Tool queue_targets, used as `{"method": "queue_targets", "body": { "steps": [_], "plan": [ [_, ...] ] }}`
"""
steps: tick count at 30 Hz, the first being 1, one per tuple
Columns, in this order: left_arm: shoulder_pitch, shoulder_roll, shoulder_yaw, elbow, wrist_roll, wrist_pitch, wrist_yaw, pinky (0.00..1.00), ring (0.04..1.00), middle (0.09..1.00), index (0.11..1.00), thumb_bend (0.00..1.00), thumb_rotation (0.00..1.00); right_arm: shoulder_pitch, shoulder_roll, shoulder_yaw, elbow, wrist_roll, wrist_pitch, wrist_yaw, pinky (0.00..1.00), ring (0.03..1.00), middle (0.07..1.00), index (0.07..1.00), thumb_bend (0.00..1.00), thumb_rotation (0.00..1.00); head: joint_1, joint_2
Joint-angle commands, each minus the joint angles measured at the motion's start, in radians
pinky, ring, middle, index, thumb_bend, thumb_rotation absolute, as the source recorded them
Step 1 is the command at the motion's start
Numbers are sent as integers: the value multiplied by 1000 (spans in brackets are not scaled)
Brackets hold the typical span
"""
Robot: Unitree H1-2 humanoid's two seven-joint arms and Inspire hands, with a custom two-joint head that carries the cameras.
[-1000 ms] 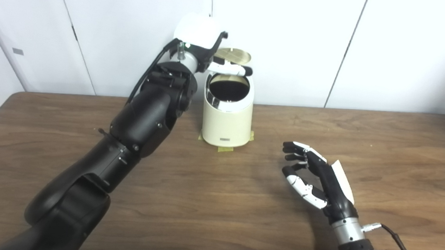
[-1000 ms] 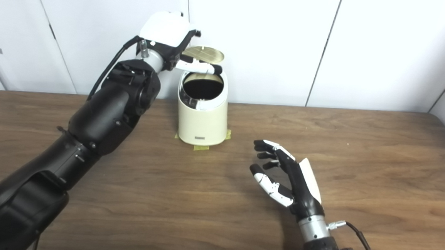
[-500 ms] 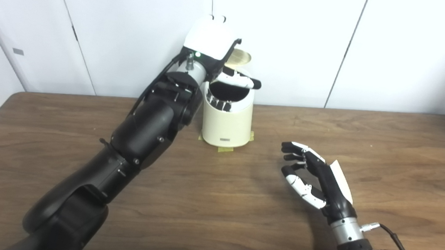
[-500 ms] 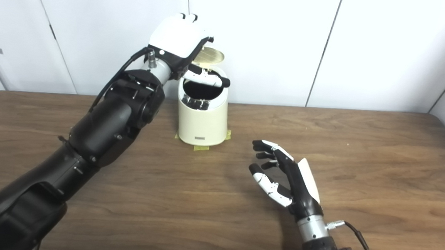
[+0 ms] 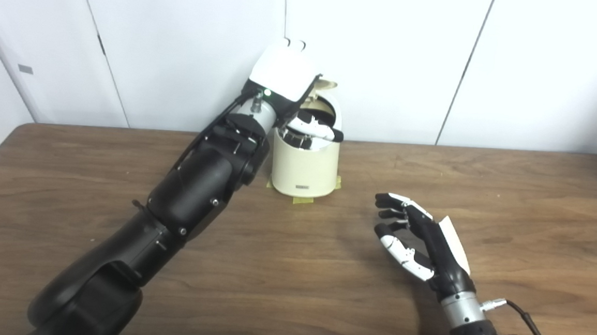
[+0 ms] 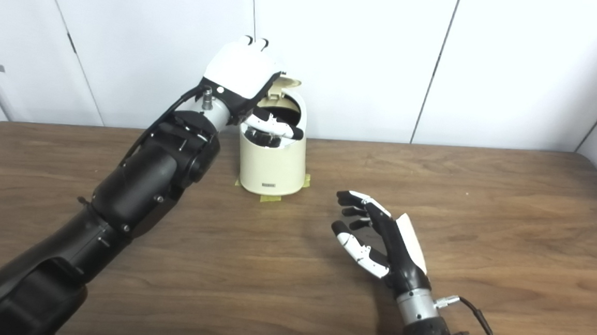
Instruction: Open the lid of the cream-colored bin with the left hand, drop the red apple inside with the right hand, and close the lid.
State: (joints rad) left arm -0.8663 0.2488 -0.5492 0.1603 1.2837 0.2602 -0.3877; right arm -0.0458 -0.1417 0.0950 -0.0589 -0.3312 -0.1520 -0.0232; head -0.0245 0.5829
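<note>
The lid (image 6: pixel 289 85) is half lowered onto the cream-colored bin (image 6: pixel 272 160) by the spread left hand (image 6: pixel 246 89), while the right hand (image 6: pixel 377 242) is held half-curled and empty; no apple is seen.

Bench (image 5: pixel 291 291) finished in brown wood grain with a low sheen, bin (image 5: pixel 304 170) moulded in smooth cream plastic, chromed glossy ring (image 5: pixel 300 143) fitted at its mouth, left hand (image 5: pixel 288 84) shelled in glossy white and black plastic, right hand (image 5: pixel 418 242) likewise, wrist collar (image 5: pixel 461 308) in brushed metal, wall panels (image 5: pixel 543 68) matt white
</note>
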Motion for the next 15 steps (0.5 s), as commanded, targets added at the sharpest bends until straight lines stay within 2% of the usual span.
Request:
{"method": "queue_targets", "body": {
  "steps": [1,15],
  "plan": [
    [-25,6,8,-38,20,3,-13,1000,984,845,816,948,916,-26,-1,-5,-31,9,-12,0,603,719,758,756,206,598,-2,1],
    [54,-10,10,-143,56,-1,-87,1000,962,844,812,949,932,-21,2,-10,-44,12,-2,3,601,715,754,752,230,643,-4,16]
  ]
}}
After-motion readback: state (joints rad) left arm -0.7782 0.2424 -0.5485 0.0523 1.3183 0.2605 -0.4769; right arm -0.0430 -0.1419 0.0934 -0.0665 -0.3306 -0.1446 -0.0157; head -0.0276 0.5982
